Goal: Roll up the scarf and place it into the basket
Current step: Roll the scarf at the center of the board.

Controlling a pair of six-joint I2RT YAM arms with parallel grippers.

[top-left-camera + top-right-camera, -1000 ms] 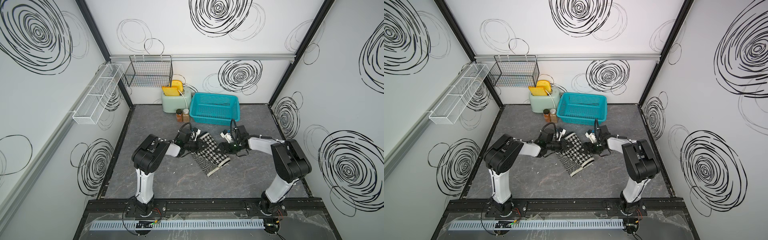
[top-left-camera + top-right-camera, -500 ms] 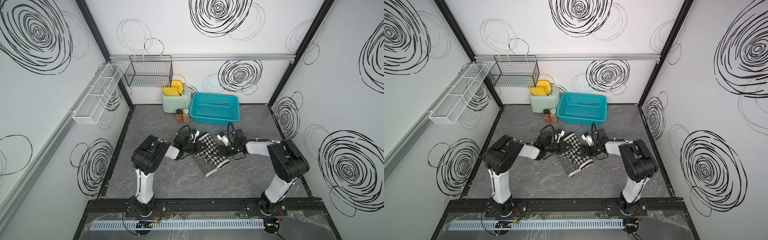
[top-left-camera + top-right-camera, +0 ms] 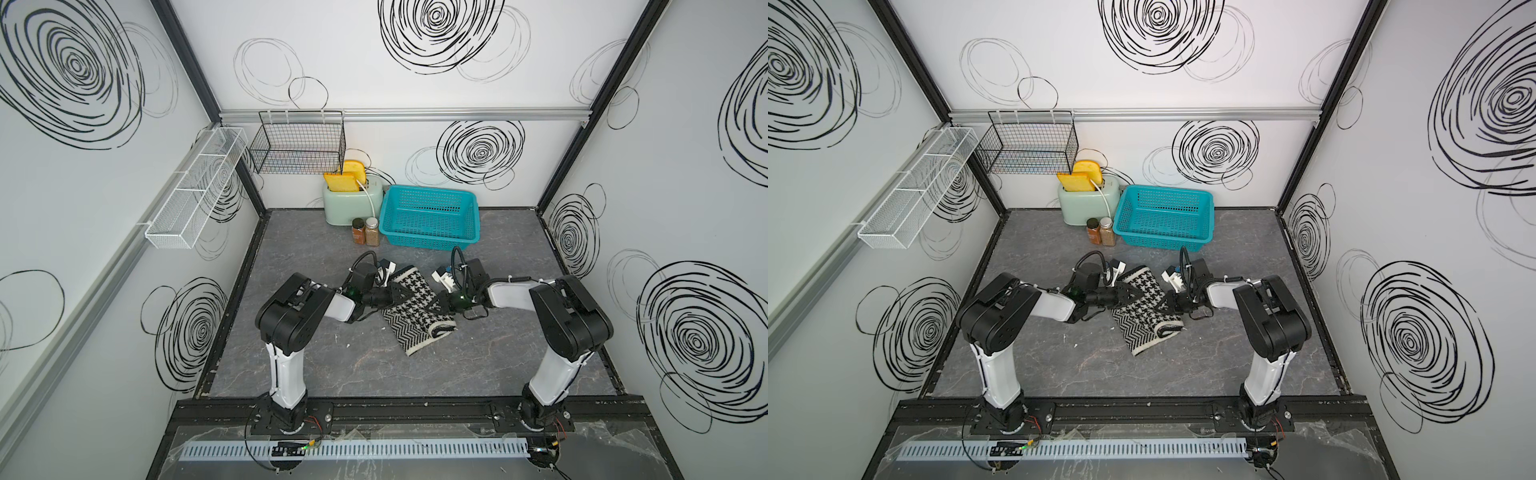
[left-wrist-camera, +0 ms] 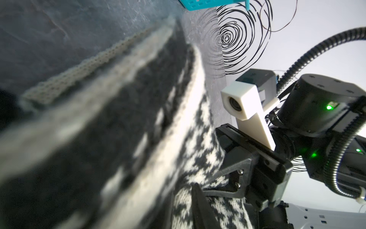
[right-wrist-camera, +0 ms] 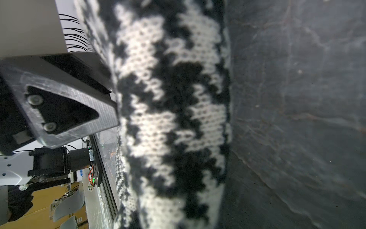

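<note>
We see the long black-and-white knitted scarf (image 3: 417, 316) lying partly rolled on the grey marbled tabletop (image 3: 353, 365), between our two arms and near the rectangular turquoise plastic basket (image 3: 432, 208) but apart from it. Our right gripper (image 3: 432, 305) is clamped tight on the roll's houndstooth edge. Our left gripper (image 3: 405, 292) lies over the opposite edge, and we cannot tell whether its jaws grip.

We see a grey marbled tabletop (image 3: 332, 365) carrying five things: the scarf (image 3: 415, 316) lies folded over itself near the middle, while toward the back wall stand a mint toaster (image 3: 349, 208), two spice jars (image 3: 358, 231) just before it, and the turquoise basket (image 3: 432, 216) beside them
</note>
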